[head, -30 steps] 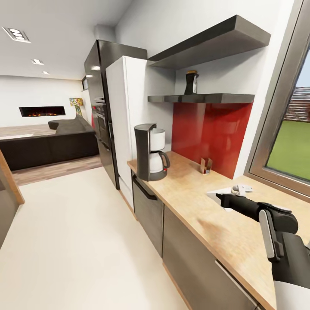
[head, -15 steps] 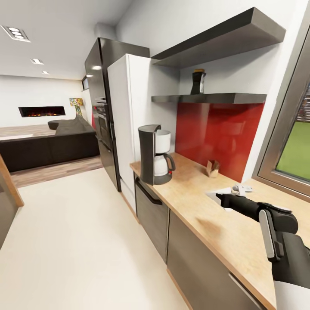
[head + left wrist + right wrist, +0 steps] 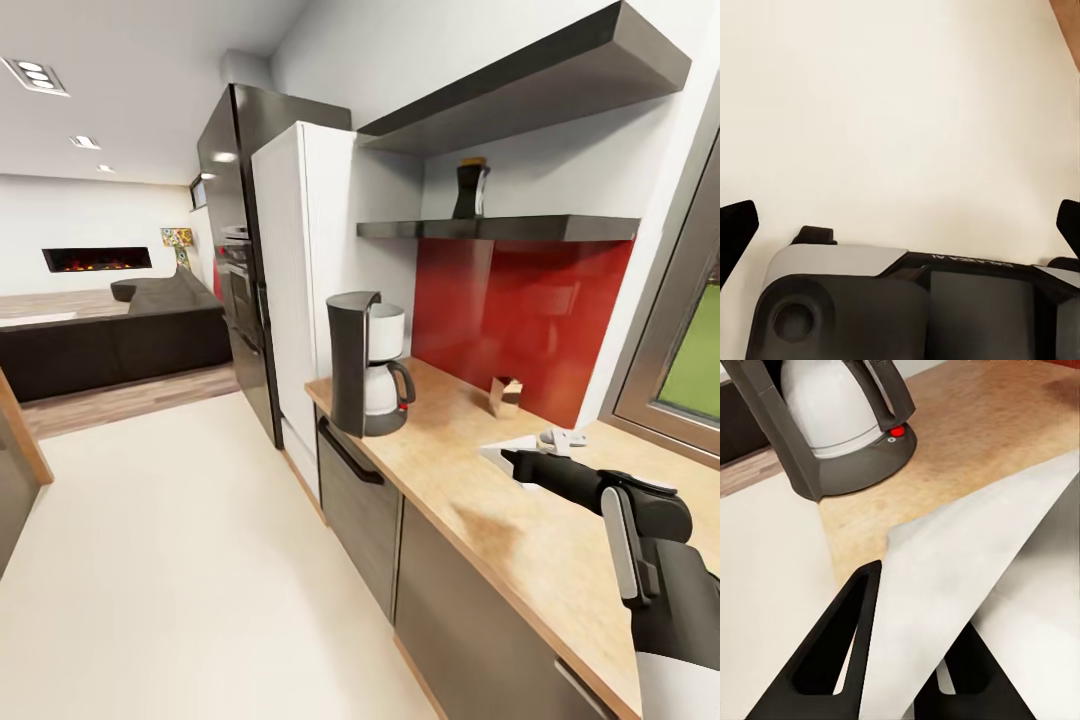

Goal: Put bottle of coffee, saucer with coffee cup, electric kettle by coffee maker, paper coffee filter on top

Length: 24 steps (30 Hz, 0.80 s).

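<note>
Flat, paper coffee filter (image 3: 967, 577) points toward coffee maker (image 3: 832, 420).

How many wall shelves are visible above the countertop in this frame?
2. The kitchen shelf holding the bottle of coffee sits just above the red backsplash; a second shelf hangs higher. Both shelves end short of the window frame.

Dark grey coffee maker (image 3: 365, 364) with white carafe; light wood-grain countertop (image 3: 520, 540); white paper coffee filter (image 3: 967, 585); seemingly near-black bottle of coffee (image 3: 470, 188).
</note>
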### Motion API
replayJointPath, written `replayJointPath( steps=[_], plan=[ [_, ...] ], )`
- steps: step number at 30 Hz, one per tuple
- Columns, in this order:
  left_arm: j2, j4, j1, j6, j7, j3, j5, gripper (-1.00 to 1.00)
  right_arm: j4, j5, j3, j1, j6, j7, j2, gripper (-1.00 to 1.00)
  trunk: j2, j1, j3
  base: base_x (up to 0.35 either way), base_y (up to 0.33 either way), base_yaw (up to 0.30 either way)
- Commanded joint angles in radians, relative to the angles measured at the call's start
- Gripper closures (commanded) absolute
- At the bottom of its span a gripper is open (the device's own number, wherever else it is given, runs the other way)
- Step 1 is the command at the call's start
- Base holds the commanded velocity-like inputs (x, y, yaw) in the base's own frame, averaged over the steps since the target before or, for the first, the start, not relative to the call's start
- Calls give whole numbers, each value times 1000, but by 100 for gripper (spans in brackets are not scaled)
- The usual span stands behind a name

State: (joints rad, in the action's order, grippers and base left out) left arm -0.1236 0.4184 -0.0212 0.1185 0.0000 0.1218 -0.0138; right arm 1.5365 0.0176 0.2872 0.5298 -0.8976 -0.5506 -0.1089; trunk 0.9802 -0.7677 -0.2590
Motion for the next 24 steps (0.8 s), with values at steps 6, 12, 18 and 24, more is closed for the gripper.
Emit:
replayJointPath(
  steps=[6,12,18,24],
  plan=[
    [-1,2,0,1,0,3,-2,-100,1,3,-43,8,-11,4,15,100,1,-1,-1,86,14,0],
    [-1,2,0,1,0,3,-2,-100,2,1,-79,78,-47,25,27,100,1,-1,-1,132,2,0],
    [-1,1,0,1,0,3,-2,-100,0,-4,-88,184,-88,68,34,100,1,-1,-1,27,0,0],
    [-1,1,0,1,0,3,-2,-100,-5,-7,-135,281,-98,150,67,100,1,-1,-1,5,0,0]
  ],
)
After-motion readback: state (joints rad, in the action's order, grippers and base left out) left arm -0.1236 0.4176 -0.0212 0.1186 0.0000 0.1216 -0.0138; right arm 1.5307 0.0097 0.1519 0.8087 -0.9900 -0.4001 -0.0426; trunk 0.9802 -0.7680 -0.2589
